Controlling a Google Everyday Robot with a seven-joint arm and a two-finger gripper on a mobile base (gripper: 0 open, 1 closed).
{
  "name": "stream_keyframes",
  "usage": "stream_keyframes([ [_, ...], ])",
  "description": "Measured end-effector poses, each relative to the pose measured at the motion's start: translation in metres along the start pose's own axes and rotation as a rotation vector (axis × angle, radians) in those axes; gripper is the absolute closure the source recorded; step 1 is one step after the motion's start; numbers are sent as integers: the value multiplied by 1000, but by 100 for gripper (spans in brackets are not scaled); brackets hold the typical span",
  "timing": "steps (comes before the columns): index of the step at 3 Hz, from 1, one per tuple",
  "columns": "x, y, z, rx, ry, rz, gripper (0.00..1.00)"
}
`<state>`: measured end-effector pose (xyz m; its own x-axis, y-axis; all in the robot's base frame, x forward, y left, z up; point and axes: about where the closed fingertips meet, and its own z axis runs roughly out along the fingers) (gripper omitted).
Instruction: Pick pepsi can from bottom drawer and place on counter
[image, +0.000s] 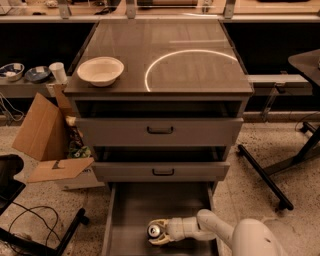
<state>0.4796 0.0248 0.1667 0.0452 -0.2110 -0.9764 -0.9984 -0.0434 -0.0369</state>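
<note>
The pepsi can (153, 230) sits in the pulled-out bottom drawer (131, 207), near its front end and a little left of the middle, upright, with its silver top and pull tab facing the camera. The claw (152, 232) reaches in from the right, low in the drawer, and is closed around the can: one pale finger (160, 223) curves along the can's far side and the other along its near side, both pressed against it. I cannot tell whether the can rests on the drawer floor or is held just above it. The white arm (212, 228) runs back from the claw toward the lower right, where the robot's rounded body fills the corner. The rest of the grey drawer floor shows bare metal between low side walls. Above it, the two upper drawer fronts (160, 131) with black bar handles are each pulled out slightly. The counter (165, 45) on top is glossy and dark, and carries a bright curved ring of reflected light (150, 70) right of centre and a white bowl (100, 70) near its left front corner. Left of the cabinet an open cardboard box (42, 132) leans on the floor, and a white paper cup (58, 72) stands on a low shelf behind it.
</note>
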Motion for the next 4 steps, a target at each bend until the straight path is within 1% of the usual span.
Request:
stream_keyframes([
  [1,0,0,0,0,0,0,100],
  [2,0,0,0,-1,0,0,100],
  [3,-18,-3,-2,-11,-40,-9,100],
  [4,-50,-5,-21,-43,-60,-6,100],
])
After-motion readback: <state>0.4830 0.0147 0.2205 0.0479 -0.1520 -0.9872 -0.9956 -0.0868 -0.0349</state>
